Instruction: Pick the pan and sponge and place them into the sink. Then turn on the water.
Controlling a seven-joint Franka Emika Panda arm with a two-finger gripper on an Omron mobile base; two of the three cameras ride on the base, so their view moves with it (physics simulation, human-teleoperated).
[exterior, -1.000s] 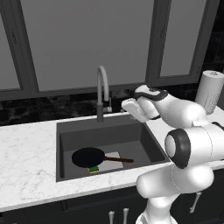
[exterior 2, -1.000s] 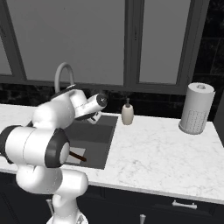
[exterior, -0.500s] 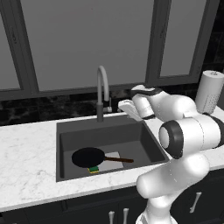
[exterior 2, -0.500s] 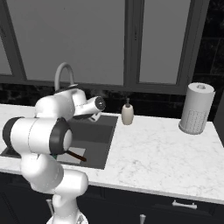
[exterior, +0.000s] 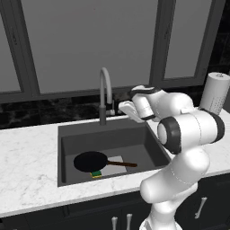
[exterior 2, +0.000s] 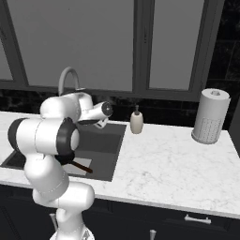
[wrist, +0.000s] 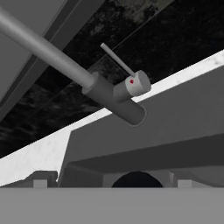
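Over the last second your gripper (exterior: 122, 108) has swung left toward the faucet (exterior: 104, 92), jaws spread and empty. The pan (exterior: 90, 161) and sponge (exterior: 96, 174) lie in the sink (exterior: 67, 139); no water runs, so the lever (wrist: 117, 59) comes next.

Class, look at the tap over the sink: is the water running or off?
Off. No stream falls from the faucet into the sink, where the pan lies.
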